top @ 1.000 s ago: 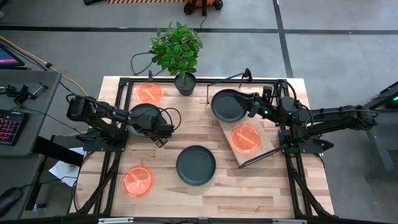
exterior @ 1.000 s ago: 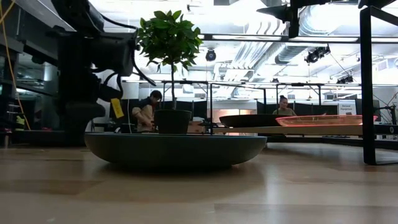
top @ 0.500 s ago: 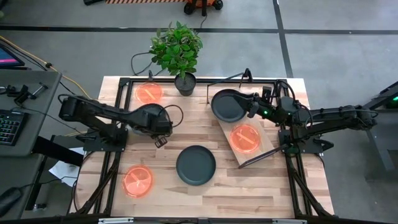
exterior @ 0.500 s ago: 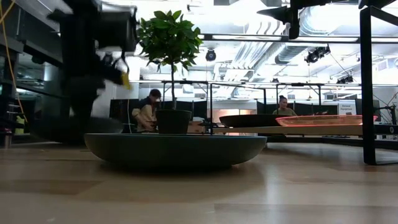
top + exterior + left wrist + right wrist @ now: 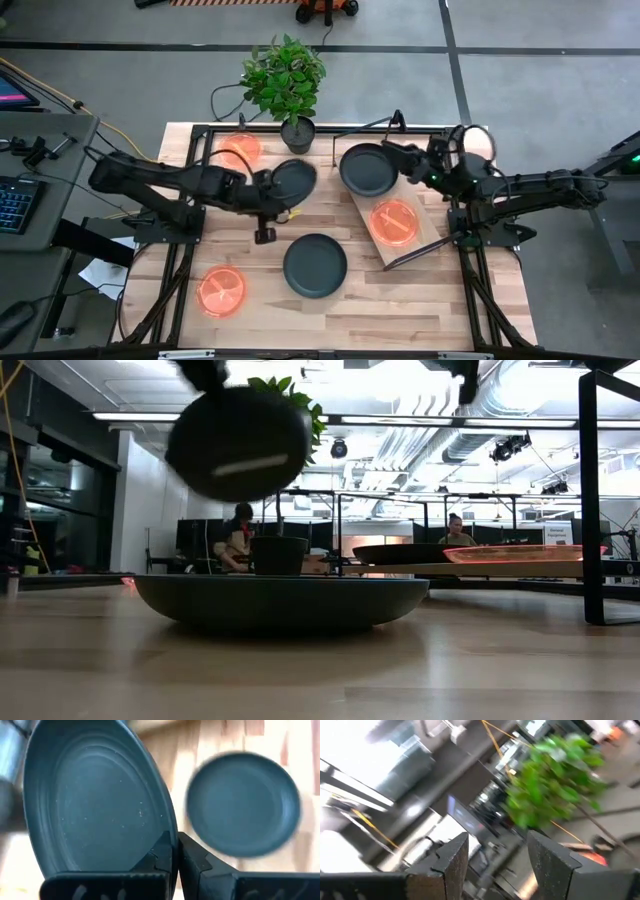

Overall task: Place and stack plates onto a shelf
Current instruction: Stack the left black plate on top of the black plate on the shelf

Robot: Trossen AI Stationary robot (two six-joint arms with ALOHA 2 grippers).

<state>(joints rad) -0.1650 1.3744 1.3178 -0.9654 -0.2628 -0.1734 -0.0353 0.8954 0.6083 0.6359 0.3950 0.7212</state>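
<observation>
Left gripper (image 5: 272,196) pinches the rim of 1 grey plate (image 5: 293,179), held above the table (image 5: 400,290) beside the plant pot (image 5: 297,134). Right gripper (image 5: 392,154), fingers part open, sits over the shelf (image 5: 420,238), which carries 2 plates.

Even overhead light in the high view, soft shadows. Low view: ceiling lights blow out, my lifted plate (image 5: 238,442) smears dark against them. Right wrist view all motion blur, plant (image 5: 555,780) streaked. Left wrist view blurs the tabletop.
</observation>
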